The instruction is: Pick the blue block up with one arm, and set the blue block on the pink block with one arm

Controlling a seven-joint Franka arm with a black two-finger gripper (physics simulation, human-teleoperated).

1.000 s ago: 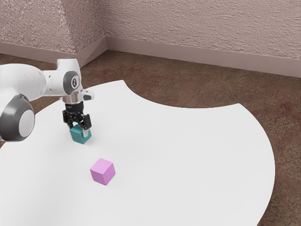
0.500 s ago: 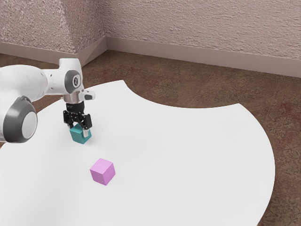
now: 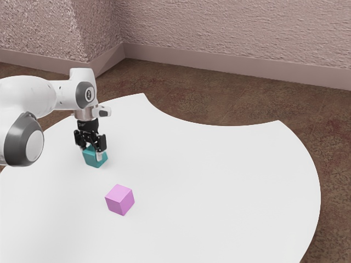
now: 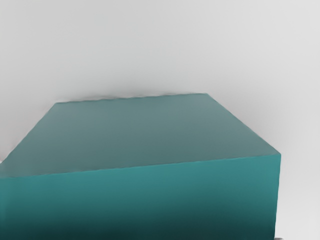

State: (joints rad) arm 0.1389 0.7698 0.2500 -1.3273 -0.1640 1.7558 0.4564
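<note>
The blue block [image 3: 95, 159] is a teal cube resting on the white table [image 3: 219, 175] toward the exterior view's left. My gripper [image 3: 92, 148] points straight down over it, its black fingers pressed on two opposite sides of the block's upper part. In the wrist view the blue block [image 4: 145, 165] sits large right under my hand. The pink block [image 3: 119, 199] stands alone on the table, nearer the front edge and a little to the exterior view's right of the blue one, about one block's width away from it.
The round white table has a curved cut-out [image 3: 181, 118] at its back edge, and the brown floor [image 3: 230, 87] lies beyond it. A broad stretch of white tabletop extends to the exterior view's right of the two blocks.
My hand has settled slightly lower onto the blue block and the fingers have drawn in against it. Both blocks stay where they were.
</note>
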